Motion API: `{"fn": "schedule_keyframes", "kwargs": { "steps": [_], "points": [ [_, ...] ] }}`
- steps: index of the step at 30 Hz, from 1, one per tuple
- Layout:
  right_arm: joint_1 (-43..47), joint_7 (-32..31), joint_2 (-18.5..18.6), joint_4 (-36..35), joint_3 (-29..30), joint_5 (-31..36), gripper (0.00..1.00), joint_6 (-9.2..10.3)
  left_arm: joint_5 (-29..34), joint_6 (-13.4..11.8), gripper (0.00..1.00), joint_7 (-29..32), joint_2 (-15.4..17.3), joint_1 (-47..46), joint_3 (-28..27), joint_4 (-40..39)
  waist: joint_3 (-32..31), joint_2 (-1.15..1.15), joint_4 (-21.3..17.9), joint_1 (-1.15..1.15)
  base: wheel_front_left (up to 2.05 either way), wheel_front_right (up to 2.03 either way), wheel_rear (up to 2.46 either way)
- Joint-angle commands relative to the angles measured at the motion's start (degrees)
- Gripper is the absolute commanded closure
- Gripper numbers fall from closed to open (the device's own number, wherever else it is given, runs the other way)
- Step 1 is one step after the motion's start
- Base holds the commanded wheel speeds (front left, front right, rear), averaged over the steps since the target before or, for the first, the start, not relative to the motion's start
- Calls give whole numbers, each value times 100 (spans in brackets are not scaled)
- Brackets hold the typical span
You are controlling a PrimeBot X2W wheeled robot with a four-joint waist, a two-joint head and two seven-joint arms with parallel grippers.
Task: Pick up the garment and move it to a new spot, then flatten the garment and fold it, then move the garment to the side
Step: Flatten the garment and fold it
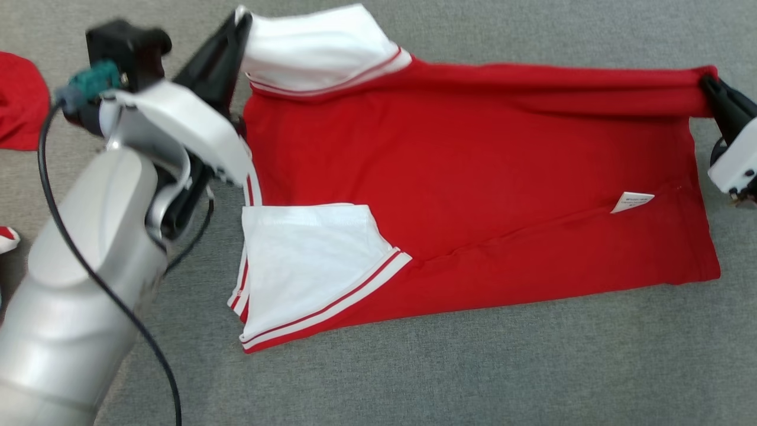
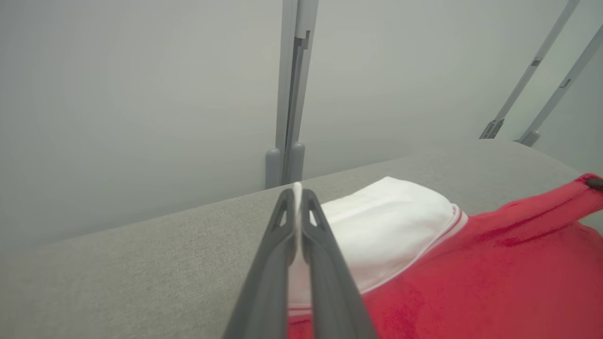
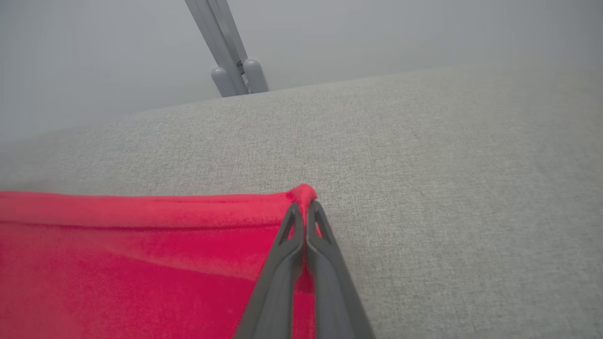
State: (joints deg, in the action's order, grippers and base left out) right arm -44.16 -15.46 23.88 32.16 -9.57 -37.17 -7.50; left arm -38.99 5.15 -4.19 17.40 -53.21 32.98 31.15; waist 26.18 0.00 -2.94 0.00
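— What sort of place is this?
— A robot lab or test room, I'd say, not a home. The surface (image 1: pixel 414 384) is covered in plain grey fabric, and behind it stands a bare, pale wall (image 2: pixel 118 94).
— What else points that way?
— An upright metal post (image 2: pixel 292 70) at the surface's far edge, upper middle of the left wrist view, with two slanted struts (image 2: pixel 533 61) at the upper right. A pale robot forearm (image 1: pixel 100 201) trailing a loose black cable (image 1: pixel 40 160) sits at the head view's lower left.

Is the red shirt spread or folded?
Partly folded: near white sleeve lies over the body; left gripper and right gripper pinch the far edge.
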Motion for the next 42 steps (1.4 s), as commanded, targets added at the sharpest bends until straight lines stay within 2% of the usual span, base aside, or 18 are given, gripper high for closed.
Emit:
{"fn": "schedule_keyframes", "kwargs": {
  "steps": [1, 10, 11, 17, 20, 28, 35, 42],
  "points": [
    [244, -56, 95, -168, 43, -31, 100, 2, -50, -201, 100, 121, 195, 424, -22, -581, -118, 0, 67, 0, 0, 0, 0],
    [1151, -349, 286, -996, 405, 84, 100, 2, -205, -1325, 100, 896, 858, 2353, 8, -3421, -268, 0, 172, 0, 0, 0, 0],
    [1151, -349, 286, -996, 405, 84, 100, 2, -205, -1325, 100, 896, 858, 2353, 8, -3421, -268, 0, 172, 0, 0, 0, 0],
    [1747, -599, 241, -1575, 760, 298, 100, 2, -258, -1819, 100, 1147, 1087, 3163, 40, -4481, -232, 0, 249, 0, 0, 0, 0],
    [2023, -732, 159, -1865, 919, 419, 100, 2, -295, -1940, 100, 1202, 1096, 3394, 90, -4697, -205, 0, 271, 0, 0, 0, 0],
    [2549, -982, -111, -2355, 1289, 648, 100, 2, -431, -2066, 100, 1200, 1030, 3824, 214, -4945, -187, 0, 270, 0, 0, 0, 0],
    [2763, -957, -221, -2436, 1545, 825, 100, 2, -395, -2206, 100, 1036, 1084, 4008, 109, -5138, -226, 0, 280, 0, 0, 0, 0],
    [2943, -1025, -270, -2453, 1631, 934, 100, 2, -449, -2261, 100, 1159, 1163, 4132, 154, -5133, -283, 0, 314, 0, 0, 0, 0]
  ]
}}
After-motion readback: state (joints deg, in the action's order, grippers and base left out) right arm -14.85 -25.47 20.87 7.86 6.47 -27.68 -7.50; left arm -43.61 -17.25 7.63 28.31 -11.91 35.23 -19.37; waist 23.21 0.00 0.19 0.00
